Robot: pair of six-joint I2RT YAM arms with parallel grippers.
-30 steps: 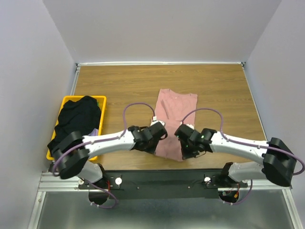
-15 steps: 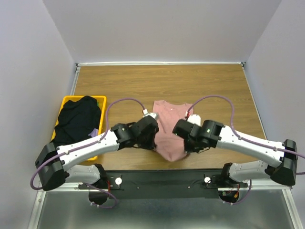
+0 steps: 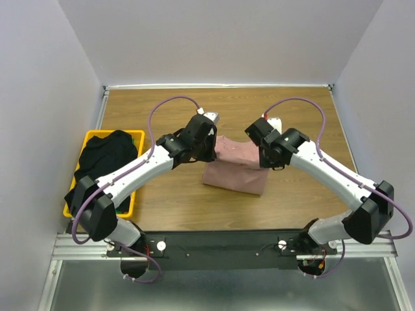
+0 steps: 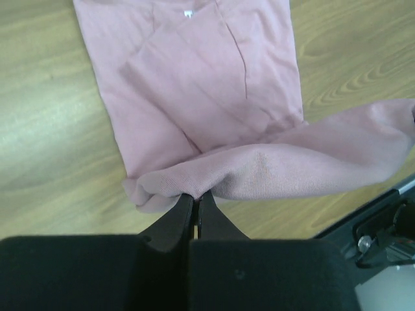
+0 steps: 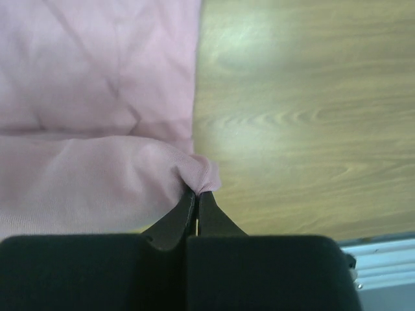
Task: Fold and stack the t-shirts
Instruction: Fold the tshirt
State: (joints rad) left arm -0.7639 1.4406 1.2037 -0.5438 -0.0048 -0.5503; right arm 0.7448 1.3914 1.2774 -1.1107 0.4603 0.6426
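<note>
Pinching the lifted edge of the pink t-shirt (image 3: 233, 175), left jaws and right jaws both clamped on cloth; black t-shirt (image 3: 104, 159) in yellow basket (image 3: 137, 134) at 9 o'clock.

Wood-grain bench (image 3: 162, 194). A yellow basket (image 3: 138, 135) sat on it at the left edge, toward the near side. A dusty-pink t-shirt (image 3: 233, 173) lay right of the basket, well apart from it, bare wood between them. Its lower layer rested flat on the wood; one edge was raised clear above that layer.
</note>
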